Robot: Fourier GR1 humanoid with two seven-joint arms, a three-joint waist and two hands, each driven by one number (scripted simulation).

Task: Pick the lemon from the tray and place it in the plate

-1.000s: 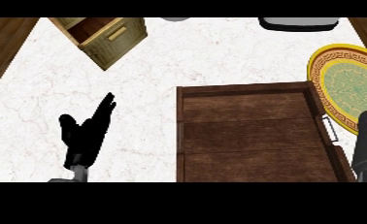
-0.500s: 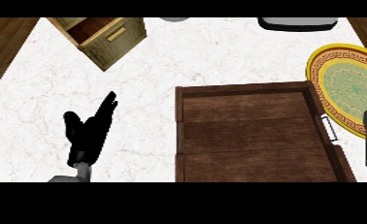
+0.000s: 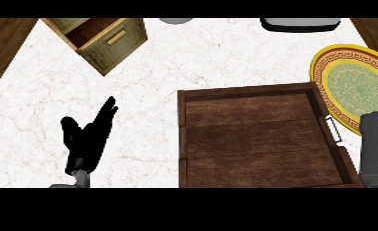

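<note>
Hard to place along the task's course, with no lemon showing anywhere. Nothing but bare brown boards inside the tray (image 3: 258, 140), and nothing resting on the visible part of the plate (image 3: 353, 87), just beside the tray's far right corner and cut off by the view's right edge. By judgement, then, probably lifted out of the tray already, yet not visibly set down on the plate; perhaps carried out of view at the right, though impossible to confirm. Of the right arm, only a grey forearm (image 3: 370, 147) at the right edge, just beside the handle (image 3: 334, 129) on the tray's right wall; no right hand in view, so no telling whether laden or bare. At lower left, over the counter (image 3: 207, 60) and well apart from the tray, left hand (image 3: 83, 142) at rest, fingers straight and pointing up the view, thumb out, holding nothing. As for the lemon's long axis and pointing: cannot tell, being unseen. Placing in the plate not yet shown as done.
</note>
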